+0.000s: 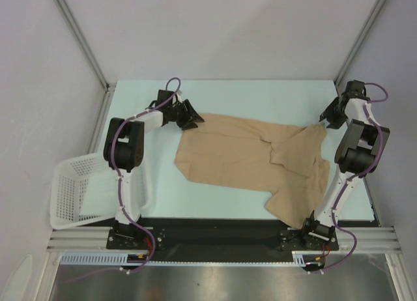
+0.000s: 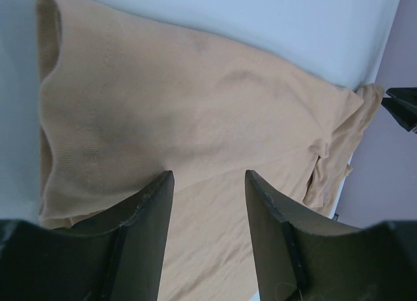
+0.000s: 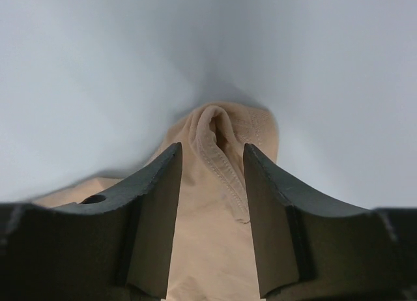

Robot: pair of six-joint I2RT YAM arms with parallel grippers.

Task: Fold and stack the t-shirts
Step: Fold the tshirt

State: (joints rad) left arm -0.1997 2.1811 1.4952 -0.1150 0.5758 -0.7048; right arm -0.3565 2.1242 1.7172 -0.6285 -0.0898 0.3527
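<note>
While t-shirt [image 1: 241, 159] lies spread, left gripper [image 1: 195, 120] half-open at its edge; right gripper [image 1: 324, 122] half-open astride hem, neither clamped

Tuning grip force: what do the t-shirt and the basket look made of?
T-shirt: soft cloth, probably knit, matte tan; it drapes, wrinkles and shows a stitched hem. Basket: probably rigid plastic, white; open lattice walls hold their shape.

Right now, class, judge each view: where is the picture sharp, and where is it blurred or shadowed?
Top external: even light, all sharp, the t-shirt barely shadowed. Left wrist: cloth in focus, a dim shadow patch ahead of the dark left fingers. Right wrist: hem stitching sharp between the right fingers, background a featureless grey haze.
</note>
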